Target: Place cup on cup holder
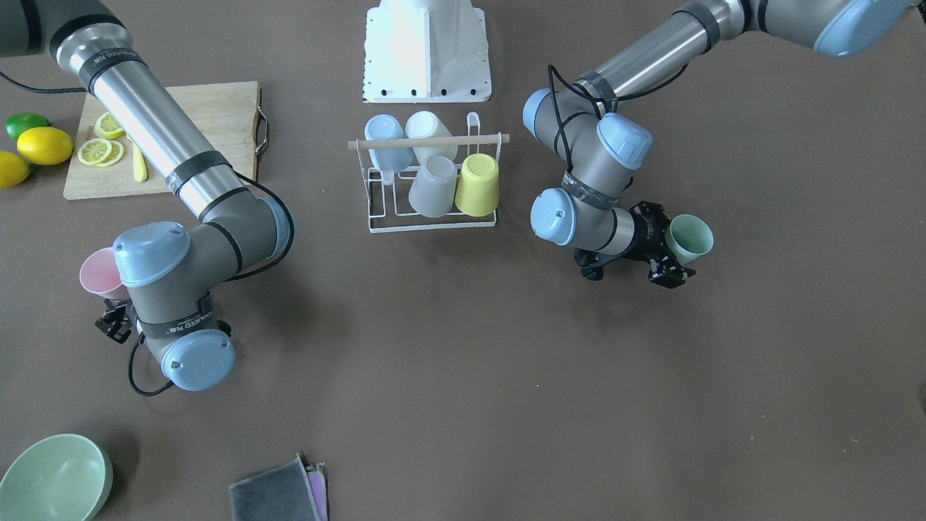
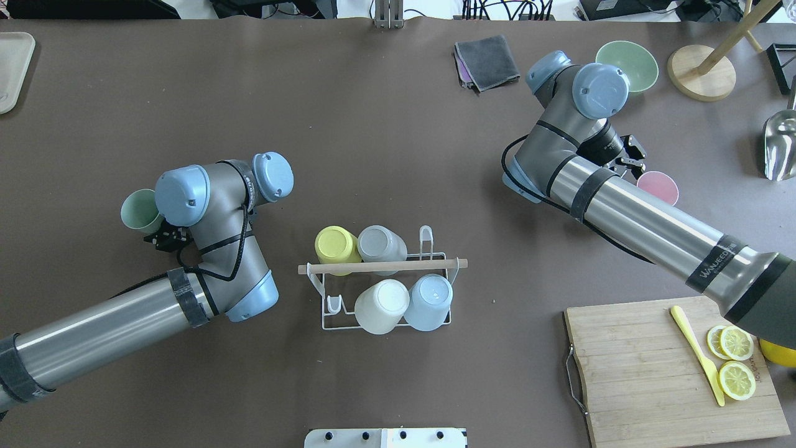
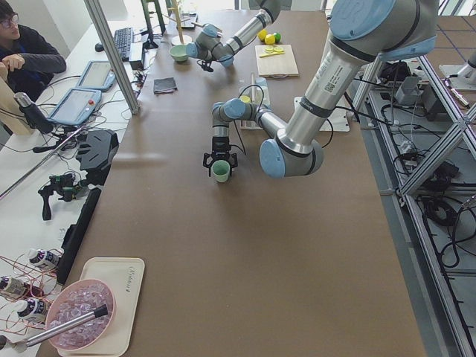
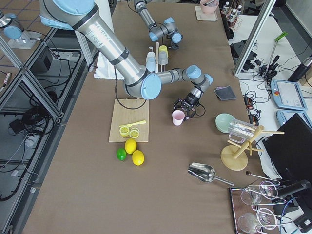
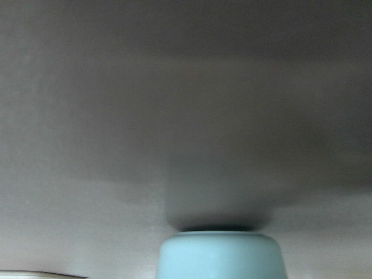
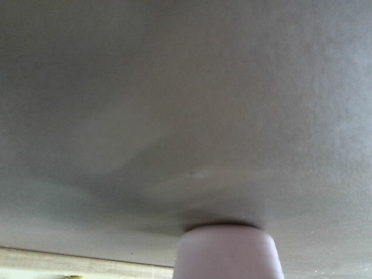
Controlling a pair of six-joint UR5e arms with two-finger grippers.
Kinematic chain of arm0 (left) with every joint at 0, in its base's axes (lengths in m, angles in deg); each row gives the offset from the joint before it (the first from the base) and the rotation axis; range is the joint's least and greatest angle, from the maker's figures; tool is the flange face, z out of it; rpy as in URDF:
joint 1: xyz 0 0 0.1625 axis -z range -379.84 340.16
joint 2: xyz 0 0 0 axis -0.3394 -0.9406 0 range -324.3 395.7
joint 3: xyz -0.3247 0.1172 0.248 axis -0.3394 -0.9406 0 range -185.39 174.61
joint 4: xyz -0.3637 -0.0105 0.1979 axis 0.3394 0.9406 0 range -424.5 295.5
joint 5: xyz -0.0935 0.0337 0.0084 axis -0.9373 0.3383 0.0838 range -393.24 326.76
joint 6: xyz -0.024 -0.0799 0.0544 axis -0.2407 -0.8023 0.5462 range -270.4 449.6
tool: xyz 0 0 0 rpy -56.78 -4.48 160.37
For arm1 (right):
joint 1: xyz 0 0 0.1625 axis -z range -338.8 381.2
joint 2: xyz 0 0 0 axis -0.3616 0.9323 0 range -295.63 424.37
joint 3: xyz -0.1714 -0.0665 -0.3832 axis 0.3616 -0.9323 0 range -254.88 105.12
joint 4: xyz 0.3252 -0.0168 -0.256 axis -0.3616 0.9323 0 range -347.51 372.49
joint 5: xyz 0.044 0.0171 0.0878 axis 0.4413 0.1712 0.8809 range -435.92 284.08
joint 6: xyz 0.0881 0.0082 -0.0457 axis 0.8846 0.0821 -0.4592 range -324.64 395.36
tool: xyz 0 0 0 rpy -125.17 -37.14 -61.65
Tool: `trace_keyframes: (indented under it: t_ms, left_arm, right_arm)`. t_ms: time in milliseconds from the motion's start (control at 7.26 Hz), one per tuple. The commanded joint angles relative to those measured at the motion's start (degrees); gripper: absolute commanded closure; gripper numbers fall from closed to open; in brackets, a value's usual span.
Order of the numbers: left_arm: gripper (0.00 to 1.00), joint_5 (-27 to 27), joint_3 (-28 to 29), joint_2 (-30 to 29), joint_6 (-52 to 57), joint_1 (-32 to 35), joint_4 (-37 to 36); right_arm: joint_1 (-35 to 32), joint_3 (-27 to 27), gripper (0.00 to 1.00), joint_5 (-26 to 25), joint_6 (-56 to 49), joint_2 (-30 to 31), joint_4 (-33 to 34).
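Observation:
The white wire cup holder (image 1: pixel 432 141) with a wooden rod (image 2: pixel 380 267) stands mid-table and carries several upturned cups. A green cup (image 1: pixel 691 239) stands upright on the table to the robot's left of it, with my left gripper (image 1: pixel 667 247) straddling it from the side. I cannot tell if the fingers press on it. A pink cup (image 1: pixel 98 273) stands upright to the robot's right, and my right gripper (image 1: pixel 114 307) is down at its side. Its fingers are mostly hidden by the wrist. Each wrist view shows only a cup base touching the table: green (image 5: pixel 220 256) and pink (image 6: pixel 228 253).
A wooden cutting board (image 1: pixel 210 108) with lemon slices and a yellow knife lies behind the right arm, with lemons and a lime (image 1: pixel 29 145) beside it. A green bowl (image 1: pixel 54 479) and a grey cloth (image 1: pixel 278 492) sit at the operators' edge. The white robot base (image 1: pixel 427 51) stands behind the holder.

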Motion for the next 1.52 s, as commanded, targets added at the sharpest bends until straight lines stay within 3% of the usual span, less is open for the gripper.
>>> trace_keyframes:
  t_ms: [0, 689, 827, 1240, 1378]
  left_arm:
    - [0.02, 0.0, -0.2, 0.0, -0.1, 0.0, 0.0]
    - [0.04, 0.0, -1.3, 1.3, -0.1, 0.1, 0.3]
    - [0.12, 0.0, -1.6, 1.5, 0.0, 0.1, 0.6]
    - [0.59, 0.1, -2.2, 1.5, 0.1, 0.5, 0.6]
    - [0.64, 0.1, -4.3, 1.6, 2.3, 1.7, 0.5]
  right_arm:
    - [0.2, 0.0, 0.00, -0.1, 0.3, 0.2, -0.2]
    - [0.8, 1.1, 0.00, -0.4, 0.4, 1.2, -0.3]
    - [0.8, 1.9, 0.00, -1.7, 0.4, 1.8, -0.2]
    - [1.1, 2.1, 0.00, -1.8, 0.5, 2.0, -0.2]
    - [1.1, 2.2, 0.00, -1.8, 0.5, 2.4, -0.2]
